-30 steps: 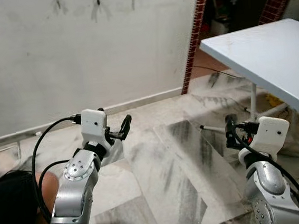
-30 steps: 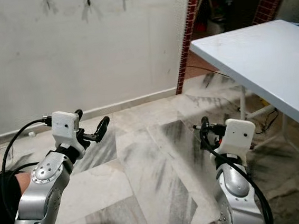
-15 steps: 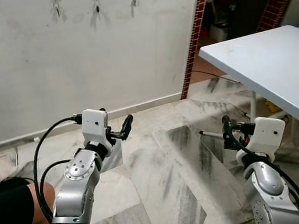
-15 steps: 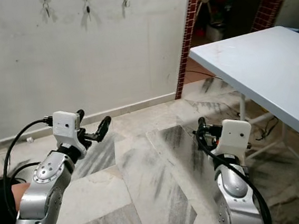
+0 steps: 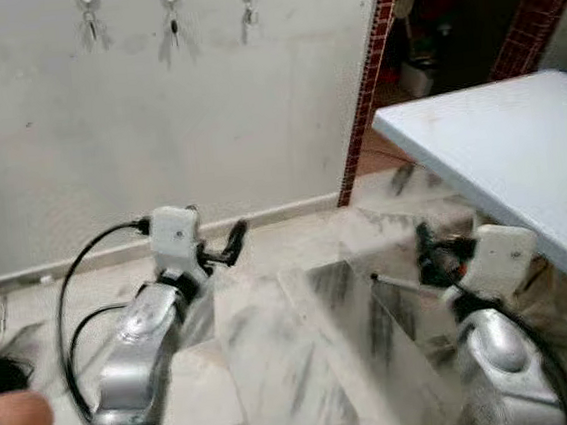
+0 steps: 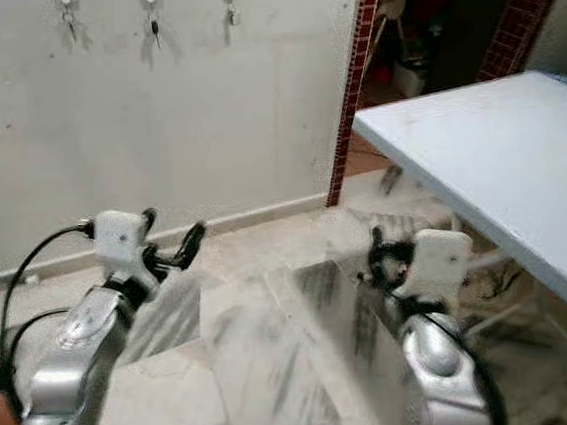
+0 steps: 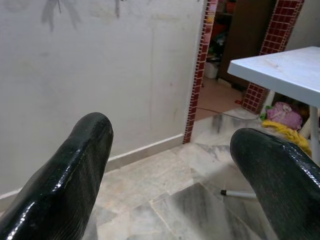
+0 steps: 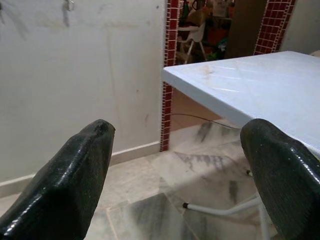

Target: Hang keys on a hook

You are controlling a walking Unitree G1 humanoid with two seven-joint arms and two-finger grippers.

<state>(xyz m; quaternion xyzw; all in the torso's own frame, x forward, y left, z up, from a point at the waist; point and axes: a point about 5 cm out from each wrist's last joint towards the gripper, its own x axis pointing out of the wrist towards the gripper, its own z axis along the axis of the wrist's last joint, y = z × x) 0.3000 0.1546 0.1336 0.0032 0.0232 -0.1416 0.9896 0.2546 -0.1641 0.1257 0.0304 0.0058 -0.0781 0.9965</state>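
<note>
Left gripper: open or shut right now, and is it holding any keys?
Open and empty. In the left wrist view, the left gripper has its two fingers spread wide apart, with only floor and wall between.

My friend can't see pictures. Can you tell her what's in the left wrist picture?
Two fat black fingers of the robot's left gripper stand wide apart with nothing between them. Past them are a dirty white wall, a red brick pillar, a marble floor and the corner of a white table.
</note>
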